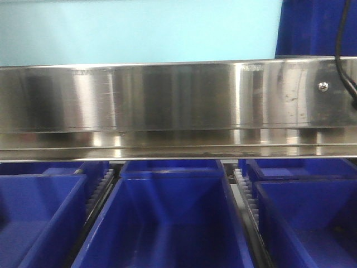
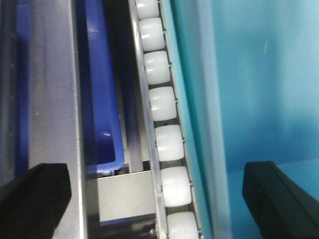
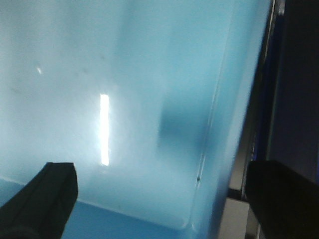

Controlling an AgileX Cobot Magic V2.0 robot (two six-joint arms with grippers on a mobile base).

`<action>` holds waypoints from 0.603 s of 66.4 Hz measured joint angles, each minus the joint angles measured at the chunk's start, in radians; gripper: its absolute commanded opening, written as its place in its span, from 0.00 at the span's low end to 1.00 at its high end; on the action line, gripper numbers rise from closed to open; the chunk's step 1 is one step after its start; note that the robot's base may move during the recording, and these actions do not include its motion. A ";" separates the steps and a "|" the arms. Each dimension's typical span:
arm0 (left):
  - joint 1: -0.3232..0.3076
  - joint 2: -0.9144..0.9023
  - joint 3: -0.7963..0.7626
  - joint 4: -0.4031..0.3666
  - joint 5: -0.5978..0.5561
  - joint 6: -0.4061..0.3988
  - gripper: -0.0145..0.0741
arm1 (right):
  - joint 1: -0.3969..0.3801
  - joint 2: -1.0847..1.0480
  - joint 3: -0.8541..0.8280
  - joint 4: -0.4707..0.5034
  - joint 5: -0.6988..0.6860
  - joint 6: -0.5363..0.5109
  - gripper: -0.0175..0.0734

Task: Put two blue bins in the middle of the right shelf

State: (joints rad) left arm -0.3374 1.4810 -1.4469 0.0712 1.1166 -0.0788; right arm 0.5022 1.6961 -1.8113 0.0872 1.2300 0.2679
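Note:
A pale light-blue bin (image 1: 139, 28) stands on the shelf level above the steel rail (image 1: 167, 100) in the front view. In the left wrist view my left gripper (image 2: 157, 199) is open wide. Its right finger (image 2: 276, 199) hangs over the inside of the pale blue bin (image 2: 264, 79), and its left finger (image 2: 35, 199) is outside, over the steel frame. My right gripper (image 3: 162, 201) is also open and straddles the right wall of a pale blue bin (image 3: 124, 99), with one finger (image 3: 42, 196) inside. I cannot tell whether both wrist views show the same bin.
A track of white rollers (image 2: 162, 104) runs beside the bin's rim. A dark blue bin (image 2: 102, 89) sits left of the track. Three dark blue bins (image 1: 167, 223) stand on the level below the rail. Another dark blue bin (image 1: 312, 28) and a black cable (image 1: 343, 61) are at the upper right.

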 measured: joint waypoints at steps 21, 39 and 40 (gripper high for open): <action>0.000 0.000 0.025 -0.030 -0.054 0.000 0.85 | 0.000 -0.034 0.130 -0.015 -0.060 0.016 0.81; 0.000 0.000 0.025 -0.071 -0.061 0.000 0.82 | 0.002 -0.034 0.157 -0.015 -0.103 0.018 0.47; 0.000 0.000 0.025 -0.080 -0.061 0.000 0.81 | 0.002 -0.034 0.157 -0.015 -0.104 0.018 0.42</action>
State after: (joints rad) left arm -0.3374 1.4810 -1.4217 -0.0088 1.0560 -0.0788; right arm 0.5038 1.6619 -1.6541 0.0721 1.1258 0.2859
